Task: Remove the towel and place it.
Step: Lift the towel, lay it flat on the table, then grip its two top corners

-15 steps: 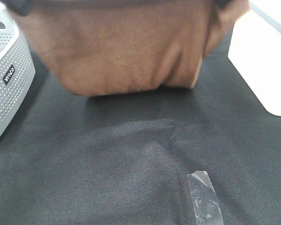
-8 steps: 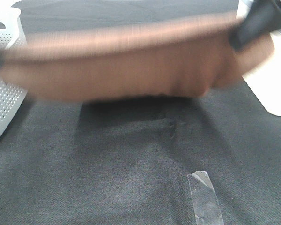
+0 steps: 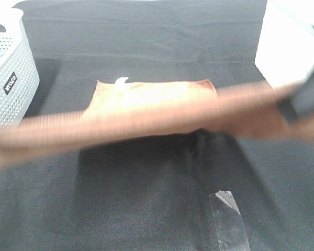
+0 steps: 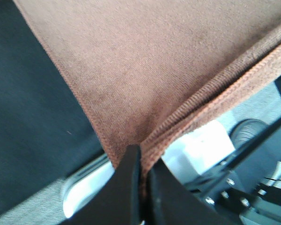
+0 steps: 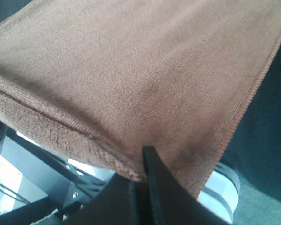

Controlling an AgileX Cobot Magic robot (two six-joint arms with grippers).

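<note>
Bright, diffuse light. In the high view the lifted edge of the towel (image 3: 146,123) smears into a motion-blurred band, with a soft shadow beneath it on the black tabletop (image 3: 120,209). The upper right corner is blown out white. Wrist views show crisp weave; the left claw (image 4: 141,160) and right claw (image 5: 143,171) look dark and soft.

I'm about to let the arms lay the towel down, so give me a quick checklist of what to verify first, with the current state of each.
1. Left end effector shut on the hem of the towel: ok.
2. Right end effector shut on the hem: ok.
3. Far edge with the white tag lying on the black table covering: ok.
4. Held edge level between the arms: cannot tell, blurred.
5. Towel clear of the white basket: cannot tell, the blur overlaps it.
6. Tape strip apart from the towel: ok.
</note>
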